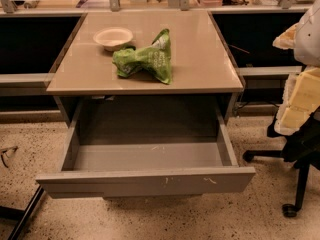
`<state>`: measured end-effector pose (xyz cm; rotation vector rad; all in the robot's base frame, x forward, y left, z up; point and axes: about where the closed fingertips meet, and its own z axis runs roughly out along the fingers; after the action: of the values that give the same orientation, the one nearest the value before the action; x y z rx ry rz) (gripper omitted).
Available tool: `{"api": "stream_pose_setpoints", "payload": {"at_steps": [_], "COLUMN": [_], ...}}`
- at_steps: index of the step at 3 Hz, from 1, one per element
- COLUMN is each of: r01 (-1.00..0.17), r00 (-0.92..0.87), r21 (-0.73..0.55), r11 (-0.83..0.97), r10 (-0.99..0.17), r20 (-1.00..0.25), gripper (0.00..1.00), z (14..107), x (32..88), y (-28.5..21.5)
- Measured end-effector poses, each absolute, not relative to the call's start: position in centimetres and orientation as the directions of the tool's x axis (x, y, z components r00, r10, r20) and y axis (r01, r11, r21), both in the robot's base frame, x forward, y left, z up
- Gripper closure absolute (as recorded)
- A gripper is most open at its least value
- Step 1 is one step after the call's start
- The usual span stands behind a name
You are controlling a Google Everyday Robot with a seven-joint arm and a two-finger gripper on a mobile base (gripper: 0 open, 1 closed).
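Arm (311,31) was seen raised at right edge, gripper in frame, grip open, chip bag (145,59) nearest.

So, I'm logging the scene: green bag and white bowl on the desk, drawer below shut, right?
No: the camera view shows the drawer pulled open. The green bag and white bowl are on the desk. The claw is in view.

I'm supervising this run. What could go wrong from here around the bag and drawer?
The gripper is at the right edge, apart from the table. A reach for the crumpled green bag might nudge the white bowl right beside it. The pulled-out drawer juts forward below, so the base could bump it.
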<state>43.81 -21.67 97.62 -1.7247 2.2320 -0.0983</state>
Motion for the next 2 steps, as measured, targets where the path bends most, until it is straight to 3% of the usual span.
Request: {"api": "stream_pose_setpoints", "payload": {"at_steps": [2], "r01": [-0.934], "r00": [-0.222], "r21": [-0.238], "r11": [0.268], "r10": [-0.954], "r20": [-0.203], "gripper": [0.0], "z": [95.7], "x": [43.4], "y": [-21.4]}}
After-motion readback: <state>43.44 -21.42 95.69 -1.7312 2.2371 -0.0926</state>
